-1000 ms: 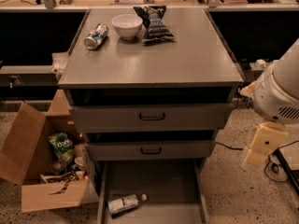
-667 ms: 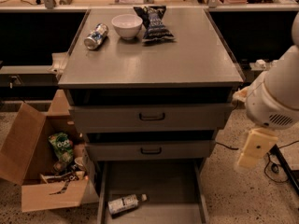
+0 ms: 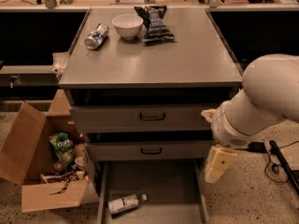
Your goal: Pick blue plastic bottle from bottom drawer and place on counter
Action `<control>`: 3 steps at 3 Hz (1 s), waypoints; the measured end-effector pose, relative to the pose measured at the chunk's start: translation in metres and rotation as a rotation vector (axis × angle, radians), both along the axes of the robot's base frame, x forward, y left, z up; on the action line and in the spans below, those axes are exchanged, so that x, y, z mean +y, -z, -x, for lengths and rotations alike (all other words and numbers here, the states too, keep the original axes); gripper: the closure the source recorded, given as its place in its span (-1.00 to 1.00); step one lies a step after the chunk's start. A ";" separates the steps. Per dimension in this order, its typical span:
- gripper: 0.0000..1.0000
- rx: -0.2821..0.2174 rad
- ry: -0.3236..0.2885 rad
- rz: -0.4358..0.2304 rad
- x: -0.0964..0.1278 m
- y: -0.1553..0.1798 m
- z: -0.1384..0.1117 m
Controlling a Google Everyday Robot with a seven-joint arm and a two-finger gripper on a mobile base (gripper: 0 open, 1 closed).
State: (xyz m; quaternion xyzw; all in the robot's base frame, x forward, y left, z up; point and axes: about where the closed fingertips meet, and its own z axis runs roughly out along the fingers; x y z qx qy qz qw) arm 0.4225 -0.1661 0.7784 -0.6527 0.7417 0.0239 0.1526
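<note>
The blue plastic bottle lay on its side on the flat floor of the bottom drawer, near the front and over toward the left wall. My gripper hung at the end of my one big white arm, close to the right wall of that open drawer and higher up than the bottle. It was not holding the bottle, and I could not tell if it was open or closed. From my gripper the bottle lay down and to the left, across most of the drawer floor, so the two were well apart. The bottle's long side ran left to right, tipped a little, with its small cap at the right end, the end nearer my gripper. I think I would need to go down and left, then turn so I could grab across the thin middle of the bottle. Above the open drawer were two shut drawers with black handles. On top was the counter, where the bottle should go. At its back sat a can, a white bowl and a dark snack bag, and the front part was bare. A cardboard box stood on the floor to the left.
</note>
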 end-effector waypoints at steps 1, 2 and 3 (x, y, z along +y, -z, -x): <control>-1.00 0.016 -0.049 -0.054 0.024 0.050 -0.005; -1.00 0.035 -0.079 -0.121 0.050 0.096 -0.008; -1.00 0.046 -0.111 -0.205 0.083 0.130 -0.010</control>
